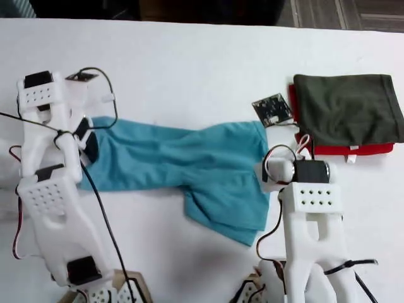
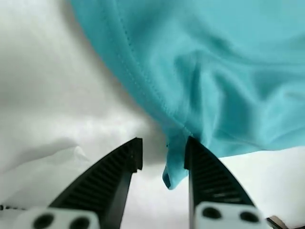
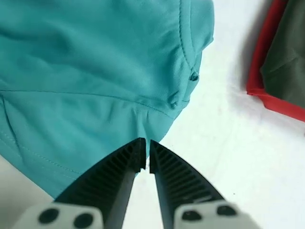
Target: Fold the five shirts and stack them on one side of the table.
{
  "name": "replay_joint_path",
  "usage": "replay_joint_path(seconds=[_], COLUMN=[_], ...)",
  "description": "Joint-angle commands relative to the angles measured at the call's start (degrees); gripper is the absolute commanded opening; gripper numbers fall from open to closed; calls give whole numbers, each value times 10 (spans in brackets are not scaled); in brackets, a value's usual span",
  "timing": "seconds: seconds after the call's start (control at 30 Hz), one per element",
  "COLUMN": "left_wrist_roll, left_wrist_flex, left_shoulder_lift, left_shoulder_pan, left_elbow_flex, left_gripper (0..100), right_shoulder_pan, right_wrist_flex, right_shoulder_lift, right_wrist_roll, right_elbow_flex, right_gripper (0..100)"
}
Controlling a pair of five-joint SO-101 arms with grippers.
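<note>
Claw, left (image 2: 162, 153): your fingers stand apart. A drooping corner of the teal shirt (image 1: 189, 158) hangs in the gap and brushes one finger (image 2: 202, 167), so nothing is clamped.
Shirt position: it lies across the middle of the bench (image 1: 189, 57), stretched between your two arms. Its left end sits at the left claw and its right end at the right one.
Shirt look: it is teal with stitched hems, pulled into long creases down its length. A loose flap spills towards the near edge of the bench, right of centre.
Claw, right (image 3: 147, 151): your fingers are drawn together on the shirt's edge, just below a puckered seam, with a thin sliver of cloth between the tips.
Stack: a folded olive shirt (image 1: 347, 107) rests on a red shirt (image 1: 369, 149) at the right side of the bench, near the teal shirt's right end but not touching it.
Hard to make out: from the high view the arm bodies cover both sets of fingertips. The red shirt shows as little more than a rim under the olive one, so you cannot judge its fold.
</note>
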Motion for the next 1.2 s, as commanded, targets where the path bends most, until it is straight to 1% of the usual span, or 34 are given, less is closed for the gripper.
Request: replay_joint_path(seconds=[0.0, 0.13, 0.27, 0.6, 0.67, 0.83, 0.9, 1.0, 1.17], left_wrist_roll=[5, 4, 4, 12, 12, 16, 16, 17, 17], left_wrist_flex=[13, 11, -14, -69, -69, -63, -62, -46, 8], left_shoulder_lift=[-69, -85, -55, 10, 19, 16, 9, -9, -36], left_shoulder_pan=[15, 23, 18, -9, -6, 13, 25, 42, 69], left_elbow_flex=[11, 50, 77, 76, 76, 76, 76, 67, 8], left_gripper=[174, 175, 174, 172, 163, 21, 35, 26, 28], right_shoulder_pan=[1, 1, 1, 1, 1, 1, 1, 1, 1], right_wrist_flex=[-21, -25, -25, -24, -24, -24, -24, -24, -24], right_shoulder_lift=[-10, -12, -14, -15, -15, -14, -12, -12, -11], right_wrist_roll=[-5, -5, -5, -5, -5, -5, -5, -5, -5], right_elbow_flex=[9, 11, 11, 11, 11, 11, 11, 11, 11], right_gripper=[24, 24, 24, 24, 24, 24, 24, 24, 24])
